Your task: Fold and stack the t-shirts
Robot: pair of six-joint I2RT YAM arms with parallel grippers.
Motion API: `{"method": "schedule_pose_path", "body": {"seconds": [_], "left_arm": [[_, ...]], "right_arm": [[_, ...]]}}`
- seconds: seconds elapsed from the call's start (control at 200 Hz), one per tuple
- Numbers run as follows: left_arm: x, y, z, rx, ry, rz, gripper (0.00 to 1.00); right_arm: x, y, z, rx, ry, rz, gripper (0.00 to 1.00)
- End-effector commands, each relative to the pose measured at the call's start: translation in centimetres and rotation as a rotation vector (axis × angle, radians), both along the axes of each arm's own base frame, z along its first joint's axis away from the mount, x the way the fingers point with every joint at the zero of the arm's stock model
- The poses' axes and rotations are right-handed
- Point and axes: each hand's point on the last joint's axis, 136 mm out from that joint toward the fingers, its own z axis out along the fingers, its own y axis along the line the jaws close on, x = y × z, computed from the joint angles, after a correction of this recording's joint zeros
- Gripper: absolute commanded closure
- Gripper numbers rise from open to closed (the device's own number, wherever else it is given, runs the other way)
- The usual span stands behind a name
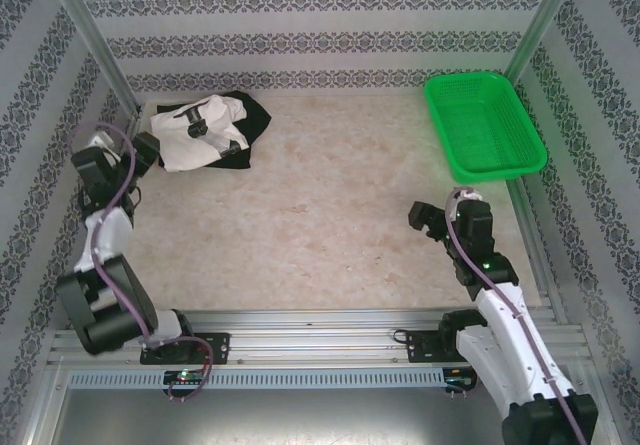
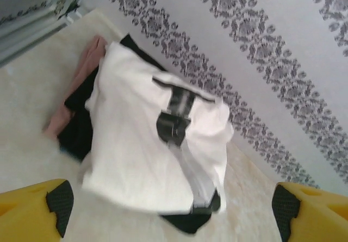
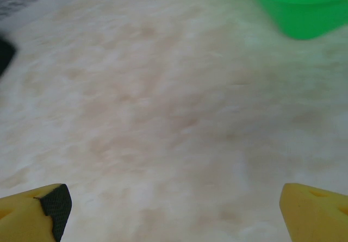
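Note:
The white t-shirt (image 1: 200, 133) lies folded on top of the black t-shirt (image 1: 255, 117) in the table's far left corner. In the left wrist view the white t-shirt (image 2: 141, 149) carries a dark print, and the black t-shirt (image 2: 76, 130) peeks out at its left and lower edges. My left gripper (image 1: 145, 153) hovers just left of the pile, and in its own view the left gripper (image 2: 171, 206) is open and holds nothing. My right gripper (image 1: 432, 215) is open over bare table at the right. The right gripper (image 3: 171, 209) has nothing between its yellow fingers.
A green mesh basket (image 1: 485, 125) stands at the far right, and the basket's corner (image 3: 304, 8) appears in the right wrist view. A pinkish cloth (image 2: 81, 84) pokes out beside the black shirt. Patterned walls (image 1: 300, 25) enclose the beige table (image 1: 330, 215).

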Motion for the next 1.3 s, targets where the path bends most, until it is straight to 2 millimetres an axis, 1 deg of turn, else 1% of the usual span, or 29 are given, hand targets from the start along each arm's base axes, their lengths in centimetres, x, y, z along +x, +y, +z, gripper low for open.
{"method": "schedule_pose_path", "body": {"seconds": [0.0,0.045,0.09,0.135,0.14,0.155,0.17,0.25,0.275,0.29,0.33,0.37,0.395,0.45,0.525,0.565,0.58,0.585,0.615,0.625,0.664,0.674,0.704,0.759,0.824,0.879,0.919,1.044,1.299], "left_arm": [[-3.8,-4.4,-6.4,0.075,0.156,-0.085,0.00],[-4.4,-5.5,-7.3,0.119,0.149,-0.101,0.00],[-4.7,-6.5,-8.0,0.158,0.123,-0.118,0.00],[-4.8,-7.1,-8.4,0.211,0.096,-0.120,0.00],[-4.8,-7.2,-8.4,0.218,0.093,-0.119,0.00],[-4.8,-7.3,-8.5,0.243,0.082,-0.116,0.00],[-4.8,-7.4,-8.7,0.260,0.075,-0.111,0.00],[-4.3,-7.8,-8.0,0.359,0.039,-0.121,0.00],[-4.2,-7.9,-7.9,0.412,0.029,-0.118,0.00],[-4.2,-7.9,-8.2,0.444,0.028,-0.114,0.00],[-3.9,-7.9,-7.8,0.547,-0.029,-0.094,0.00],[-3.8,-8.1,-8.1,0.628,-0.072,-0.088,0.00],[-3.6,-8.2,-8.4,0.647,-0.091,-0.084,0.00],[-3.1,-8.4,-9.8,0.639,-0.094,-0.100,0.00],[-2.2,-9.3,-12.0,0.666,-0.103,-0.139,0.00],[-1.6,-9.8,-11.8,0.676,-0.134,-0.150,0.00],[-1.7,-9.8,-12.1,0.674,-0.108,-0.160,0.00],[-1.7,-9.8,-11.9,0.677,-0.111,-0.159,0.00],[-1.9,-9.8,-12.8,0.667,-0.033,-0.178,0.00],[-1.8,-9.7,-12.8,0.668,-0.021,-0.175,0.00],[-1.3,-9.7,-12.6,0.672,-0.042,-0.161,0.00],[-1.2,-9.7,-12.5,0.676,-0.056,-0.162,0.00],[-0.9,-10.0,-12.4,0.674,-0.070,-0.176,0.00],[-0.8,-10.0,-13.2,0.670,0.017,-0.206,0.00],[0.1,-10.4,-13.0,0.711,0.009,-0.192,0.00],[-0.1,-10.4,-13.3,0.710,0.042,-0.202,0.00],[0.0,-10.4,-13.1,0.712,0.029,-0.197,0.00],[0.0,-10.4,-13.1,0.713,0.024,-0.195,0.00],[0.0,-10.5,-13.2,0.718,0.031,-0.193,0.00]], "right_arm": [[0.8,-4.2,-0.6,-0.112,-0.064,-0.149,0.02],[1.6,-4.6,0.1,-0.144,-0.113,-0.119,0.02],[2.2,-5.5,0.3,-0.193,-0.142,-0.154,0.02],[3.1,-6.0,0.5,-0.258,-0.160,-0.148,0.02],[2.9,-6.0,-0.1,-0.265,-0.146,-0.143,0.02],[2.9,-6.1,-0.9,-0.285,-0.129,-0.137,0.02],[3.1,-6.2,-1.3,-0.301,-0.117,-0.134,0.02],[3.7,-6.9,-3.3,-0.324,-0.088,-0.137,0.02],[4.1,-6.8,-3.4,-0.312,-0.119,-0.139,0.02],[4.4,-6.7,-3.2,-0.308,-0.146,-0.139,0.02],[5.1,-6.1,-2.5,-0.298,-0.192,-0.111,0.02],[5.8,-5.5,-1.7,-0.294,-0.275,-0.090,0.02],[6.2,-5.4,-1.9,-0.302,-0.288,-0.079,0.02],[7.4,-5.4,-2.0,-0.310,-0.265,-0.071,0.02],[9.3,-4.8,-1.4,-0.324,-0.332,-0.038,0.02],[10.4,-4.6,-2.1,-0.329,-0.303,-0.023,0.02],[10.7,-4.5,-2.5,-0.327,-0.294,-0.018,0.02],[10.8,-4.4,-2.7,-0.326,-0.292,-0.016,0.02],[11.1,-3.8,-3.8,-0.334,-0.274,0.011,0.02],[11.7,-3.6,-3.4,-0.342,-0.286,0.013,0.02],[12.6,-3.0,-4.0,-0.381,-0.291,0.019,0.02],[12.8,-2.9,-3.7,-0.384,-0.313,0.014,0.02],[12.6,-3.1,-3.7,-0.388,-0.316,0.003,0.02],[12.4,-3.2,-4.0,-0.380,-0.258,0.016,0.02],[12.4,-3.2,-3.7,-0.387,-0.311,0.005,0.02],[12.4,-3.1,-3.6,-0.391,-0.297,0.010,0.02],[12.4,-3.1,-3.9,-0.389,-0.270,0.017,0.02],[12.5,-2.5,-3.9,-0.384,-0.283,0.053,0.02],[12.5,-2.6,-3.8,-0.359,-0.293,0.065,0.02]]}}
